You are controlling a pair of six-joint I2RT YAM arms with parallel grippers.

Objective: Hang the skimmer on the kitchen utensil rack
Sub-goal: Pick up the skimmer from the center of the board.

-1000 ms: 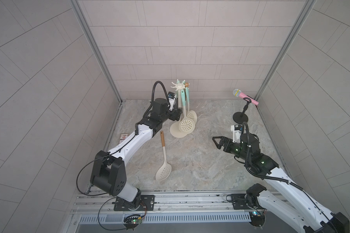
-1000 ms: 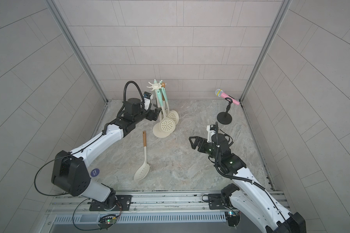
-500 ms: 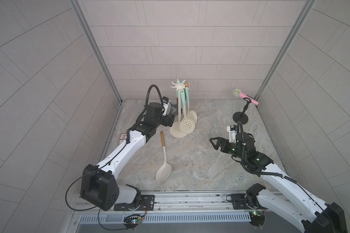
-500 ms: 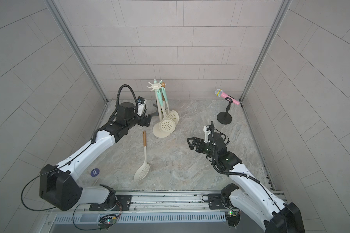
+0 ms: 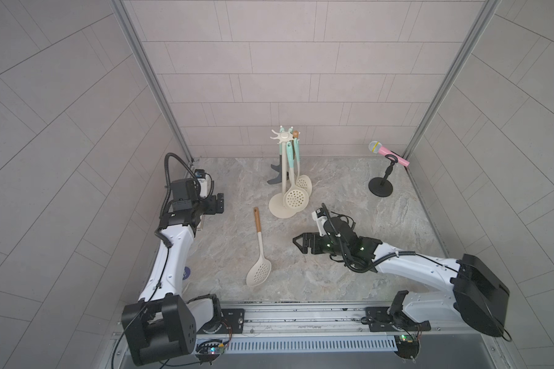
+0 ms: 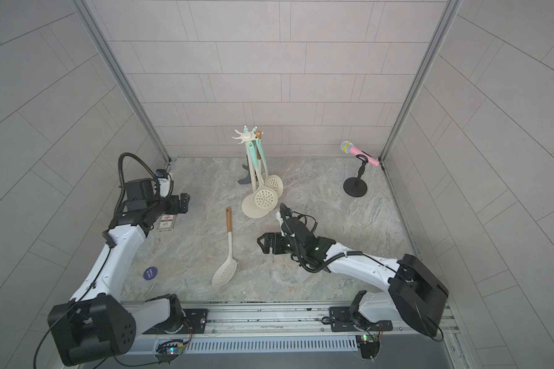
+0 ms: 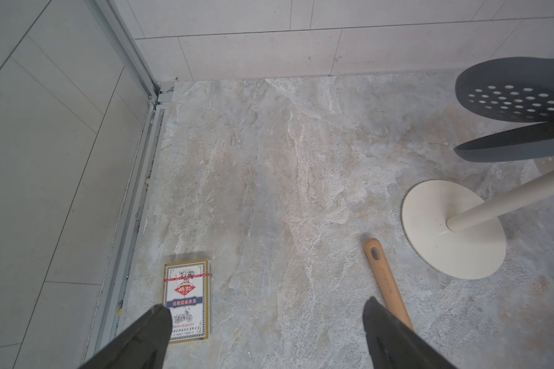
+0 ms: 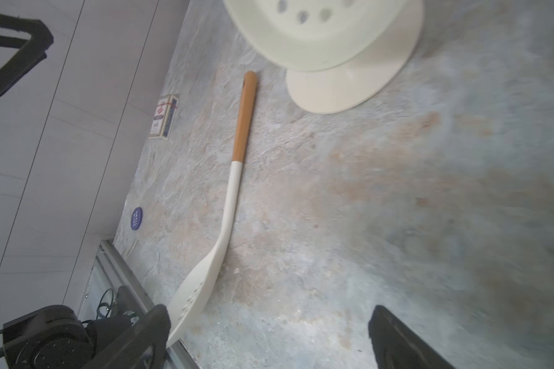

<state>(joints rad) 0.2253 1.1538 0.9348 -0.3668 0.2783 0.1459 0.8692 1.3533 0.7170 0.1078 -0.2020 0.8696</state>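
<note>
Early in the job, by the look of it. No hold yet on the skimmer (image 5: 261,246), lying flat on the table (image 5: 349,191) between the two arms, with the wooden handle end pointing at the rack (image 5: 283,179) and stopping just short of its round base, and the pierced cream head toward the front rail. Hanging on the rack already: two pierced spoons (image 5: 295,198) with mint handles and some dark grey tools (image 7: 512,92) on the far side, with several hooks of the crown bare on the side nearer the left arm. As for the left gripper (image 5: 217,207): spread wide and empty, raised above the table close to the left wall, near a pack of cards (image 7: 186,300), well apart from the skimmer. As for the right gripper (image 5: 302,243): likewise spread wide and holding nothing, near the skimmer's shaft, pointing toward it, apart from it. Left to do, then, nearly everything: closing on the handle, lifting, turning the skimmer upright, threading the hole (image 7: 375,252) at the handle's end over a free hook, letting go. Off in the far right corner, a pink microphone (image 5: 387,153) on a black stand, no part of this.
</note>
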